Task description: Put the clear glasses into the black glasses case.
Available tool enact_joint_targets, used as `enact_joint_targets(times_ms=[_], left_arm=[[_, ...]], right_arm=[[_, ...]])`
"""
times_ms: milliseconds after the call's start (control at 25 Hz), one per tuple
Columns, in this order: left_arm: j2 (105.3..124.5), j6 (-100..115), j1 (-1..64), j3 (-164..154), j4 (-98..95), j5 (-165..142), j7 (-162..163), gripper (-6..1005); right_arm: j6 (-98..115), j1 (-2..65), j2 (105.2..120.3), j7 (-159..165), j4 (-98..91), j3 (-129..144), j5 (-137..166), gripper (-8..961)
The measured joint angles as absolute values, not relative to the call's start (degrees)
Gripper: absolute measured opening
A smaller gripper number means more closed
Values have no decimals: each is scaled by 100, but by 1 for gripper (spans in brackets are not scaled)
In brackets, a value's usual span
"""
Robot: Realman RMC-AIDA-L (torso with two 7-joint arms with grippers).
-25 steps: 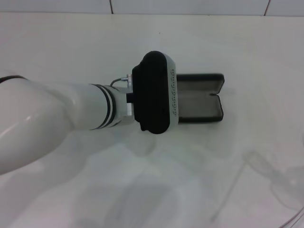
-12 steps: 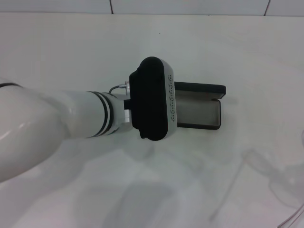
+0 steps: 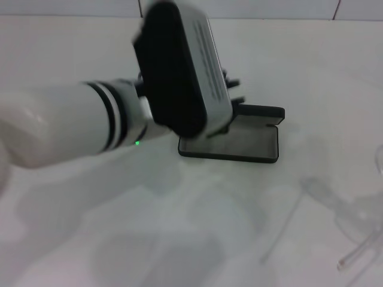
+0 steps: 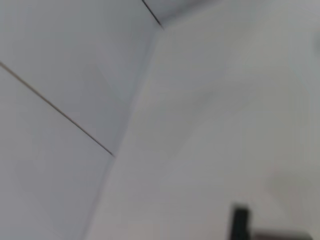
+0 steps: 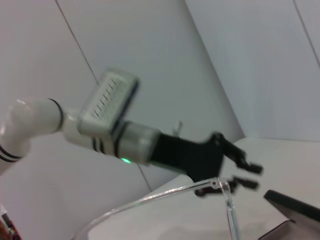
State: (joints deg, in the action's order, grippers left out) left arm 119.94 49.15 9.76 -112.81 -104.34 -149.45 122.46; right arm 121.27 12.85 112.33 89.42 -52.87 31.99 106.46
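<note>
The black glasses case (image 3: 242, 143) lies open on the white table, grey lining up, its lid (image 3: 260, 112) standing at the far side. My left gripper (image 3: 234, 91) hangs above the case's left end, open with nothing between its fingers; the right wrist view shows the same gripper (image 5: 247, 176) with its fingers apart. The clear glasses (image 3: 326, 197) are at the near right of the table, their thin arms spread. Close to the right wrist camera, one clear arm (image 5: 165, 195) of the glasses arcs in front of my left gripper. My right gripper does not show.
A tiled wall (image 3: 239, 7) runs along the table's far edge. The raised left forearm and its wrist camera block (image 3: 179, 66) hide the table's middle left. The left wrist view shows only wall, table and a blurred dark shape (image 4: 240, 225).
My left arm has lifted up and back from the case, uncovering its left end. The lid is still upright. The glasses have shifted slightly.
</note>
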Motion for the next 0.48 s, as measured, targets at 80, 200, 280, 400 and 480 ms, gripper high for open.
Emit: enact_joint_targets(times_ms=[80, 200, 280, 400, 480], left_arm=[[11985, 4910, 956, -11029, -10611, -14338, 12231, 212], [11961, 4980, 965, -10672, -10717, -13477, 12140, 213], [11959, 5028, 968, -10513, -10731, -13003, 12087, 209], [11959, 5065, 971, -10219, -10718, -12124, 12005, 204], [11953, 5160, 976, -9889, -10657, -11333, 11834, 187]], right_arm=[[12015, 1347, 11232, 8885, -5227, 3198, 10646, 74], [11849, 1513, 11270, 8726, -5066, 3190, 10639, 74], [11743, 1628, 11327, 8580, -4959, 3201, 10650, 74], [11558, 1836, 11378, 8308, -4673, 3243, 10663, 74], [11502, 2005, 11383, 8129, -4453, 3249, 10671, 74]])
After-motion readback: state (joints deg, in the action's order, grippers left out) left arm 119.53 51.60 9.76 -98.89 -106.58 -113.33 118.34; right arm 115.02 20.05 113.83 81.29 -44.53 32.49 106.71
